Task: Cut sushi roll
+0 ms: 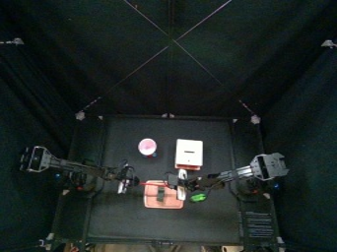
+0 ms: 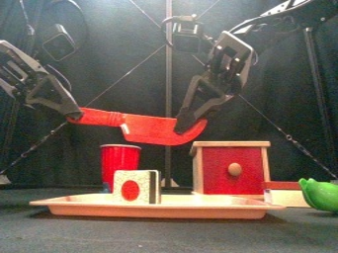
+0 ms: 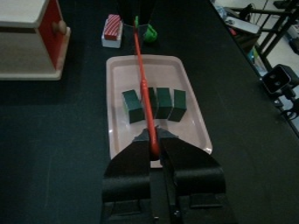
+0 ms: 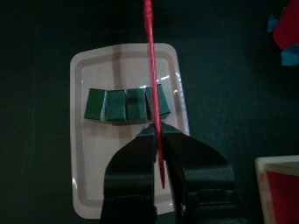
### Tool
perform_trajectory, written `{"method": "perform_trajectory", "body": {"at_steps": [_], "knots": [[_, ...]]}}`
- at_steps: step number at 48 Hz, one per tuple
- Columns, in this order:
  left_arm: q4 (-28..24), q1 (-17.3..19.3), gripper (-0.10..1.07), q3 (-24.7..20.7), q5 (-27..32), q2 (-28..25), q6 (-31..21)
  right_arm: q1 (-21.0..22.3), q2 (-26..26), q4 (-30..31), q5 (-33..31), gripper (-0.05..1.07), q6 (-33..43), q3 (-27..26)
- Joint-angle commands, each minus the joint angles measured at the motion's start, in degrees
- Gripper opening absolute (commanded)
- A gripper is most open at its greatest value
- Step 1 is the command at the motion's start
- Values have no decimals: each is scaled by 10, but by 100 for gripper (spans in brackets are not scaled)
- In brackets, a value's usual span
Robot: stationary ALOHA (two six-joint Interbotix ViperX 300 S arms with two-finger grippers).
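Dark green sushi roll pieces point(image 3: 152, 102) lie in a row on the pale pink plastic tray point(image 3: 184, 68). Above them, the left gripper point(image 3: 156, 147) and right gripper point(image 4: 160, 140) each clamp one end of the flat red plastic knife point(image 2: 148, 126).

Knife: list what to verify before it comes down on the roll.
1. Left gripper shut on the knife at its handle end: ok.
2. Right gripper shut on the knife's other end: ok.
3. Knife raised clear above the sushi roll, not touching it: ok.
4. Blade runs across the roll, as both wrist views show: ok.
5. Roll lies inside the tray: ok.
6. Roll in one piece: no; it is already in separate pieces, with gaps between them.
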State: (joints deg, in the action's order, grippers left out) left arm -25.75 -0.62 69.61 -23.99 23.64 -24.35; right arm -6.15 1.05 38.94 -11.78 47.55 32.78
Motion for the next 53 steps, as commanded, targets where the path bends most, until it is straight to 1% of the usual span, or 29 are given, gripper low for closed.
{"method": "perform_trajectory", "body": {"at_steps": [1,15,26,34,53], "knots": [[1,-4,33,-5,0,0,1,6,-8,0,6,41,0,-19],[2,-21,33,9,34,1,0,5,13,-1,6,41,-1,-30],[2,-39,33,12,38,1,0,4,35,-1,6,41,-4,-40],[2,-51,33,14,37,-1,-1,3,44,3,4,41,-7,-37],[2,-54,33,18,38,-10,-1,4,56,3,2,41,-8,-36]]}}
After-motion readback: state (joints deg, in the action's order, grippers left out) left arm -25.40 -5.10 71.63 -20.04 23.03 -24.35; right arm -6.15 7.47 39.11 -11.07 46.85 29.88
